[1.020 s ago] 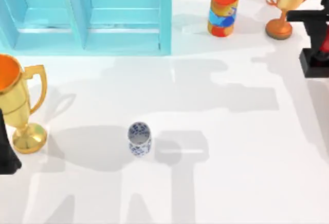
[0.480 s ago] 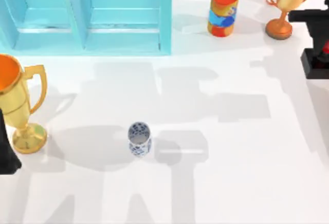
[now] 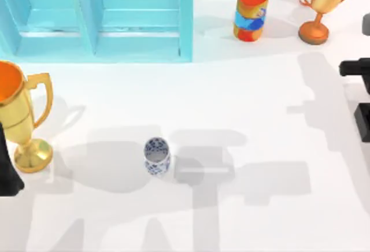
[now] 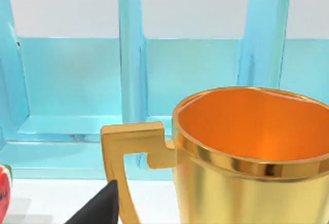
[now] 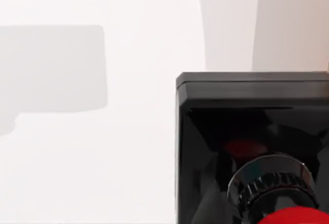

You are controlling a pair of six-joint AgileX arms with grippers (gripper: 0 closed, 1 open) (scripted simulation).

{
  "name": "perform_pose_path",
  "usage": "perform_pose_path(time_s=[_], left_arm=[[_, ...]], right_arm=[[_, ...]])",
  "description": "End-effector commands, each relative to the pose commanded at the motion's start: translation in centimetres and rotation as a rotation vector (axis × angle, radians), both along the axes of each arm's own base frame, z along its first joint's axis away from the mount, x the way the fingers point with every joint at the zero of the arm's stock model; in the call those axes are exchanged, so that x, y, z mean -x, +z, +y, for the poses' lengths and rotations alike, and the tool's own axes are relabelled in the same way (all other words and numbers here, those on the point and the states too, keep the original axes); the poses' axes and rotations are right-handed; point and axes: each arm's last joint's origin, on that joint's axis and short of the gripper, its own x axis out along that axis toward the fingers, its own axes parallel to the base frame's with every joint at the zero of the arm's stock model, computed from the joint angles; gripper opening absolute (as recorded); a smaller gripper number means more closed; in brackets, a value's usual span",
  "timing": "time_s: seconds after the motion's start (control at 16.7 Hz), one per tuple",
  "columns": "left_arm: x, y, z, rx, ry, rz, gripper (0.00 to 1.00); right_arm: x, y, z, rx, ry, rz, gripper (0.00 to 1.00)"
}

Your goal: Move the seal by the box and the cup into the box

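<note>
Right wrist view: the seal point(image 5: 247, 131) is sitting close under the lens, black square base facing down toward the white table point(image 5: 103, 157), red knob nearest the camera. Top view: a black block I am reading as the seal point(image 3: 364, 122) is showing at the table's far right edge, with the right gripper point(image 3: 354, 68) just beside it. Whether that gripper is pinching the seal or spread, I cannot tell. Seal is lying well apart from the box point(image 3: 186, 21), which is standing at the back left, its compartments open toward the front, presumably so items can go straight in.

Cup point(image 3: 156, 155) is standing upright mid-table, nothing touching it, well short of the box. Neither item is in the box yet, so I am judging the task as at an early stage.

Left gripper point(image 4: 100, 206) is idling at the left edge, beside the gold trophy point(image 3: 20, 113); its state I cannot tell. That trophy is crowding any left-arm reach for the cup.
</note>
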Motion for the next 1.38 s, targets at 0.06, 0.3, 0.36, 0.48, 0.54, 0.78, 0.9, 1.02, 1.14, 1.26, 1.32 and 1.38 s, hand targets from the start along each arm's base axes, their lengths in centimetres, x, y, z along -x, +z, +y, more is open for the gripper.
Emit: perform_pose_path(time_s=[0.06, 0.3, 0.36, 0.48, 0.54, 0.78, 0.9, 1.02, 1.14, 1.26, 1.32, 1.38], left_arm=[[0.0, 0.0, 0.0, 0.0, 0.0, 0.0, 1.0], [0.0, 0.0, 0.0, 0.0, 0.0, 0.0, 1.0], [0.0, 0.0, 0.0, 0.0, 0.0, 0.0, 1.0], [0.0, 0.0, 0.0, 0.0, 0.0, 0.0, 1.0], [0.0, 0.0, 0.0, 0.0, 0.0, 0.0, 1.0], [0.0, 0.0, 0.0, 0.0, 0.0, 0.0, 1.0], [0.0, 0.0, 0.0, 0.0, 0.0, 0.0, 1.0], [0.0, 0.0, 0.0, 0.0, 0.0, 0.0, 1.0], [0.0, 0.0, 0.0, 0.0, 0.0, 0.0, 1.0], [0.0, 0.0, 0.0, 0.0, 0.0, 0.0, 1.0], [0.0, 0.0, 0.0, 0.0, 0.0, 0.0, 1.0], [0.0, 0.0, 0.0, 0.0, 0.0, 0.0, 1.0]], right_arm=[[0.7, 0.1, 0.1, -0.001, 0.0, -0.008, 0.0], [1.4, 0.2, 0.3, -0.003, 0.001, -0.018, 0.0], [1.4, 0.2, 0.3, -0.003, 0.001, -0.018, 0.0], [1.3, 0.0, 0.2, -0.003, -0.005, -0.012, 0.0], [1.3, -0.3, 0.2, -0.003, -0.004, -0.011, 0.0], [1.2, -3.7, 0.3, -0.005, -0.002, -0.022, 0.0], [1.4, -5.4, 0.3, -0.005, -0.001, -0.024, 0.0], [1.4, -6.3, 0.3, -0.003, 0.001, -0.018, 0.0], [1.4, -6.3, 0.3, -0.003, 0.001, -0.018, 0.0], [1.4, -6.3, 0.3, -0.003, 0.001, -0.018, 0.08], [1.4, -6.3, 0.3, -0.003, 0.001, -0.018, 0.15], [1.4, -6.3, 0.3, -0.003, 0.001, -0.018, 0.23]])
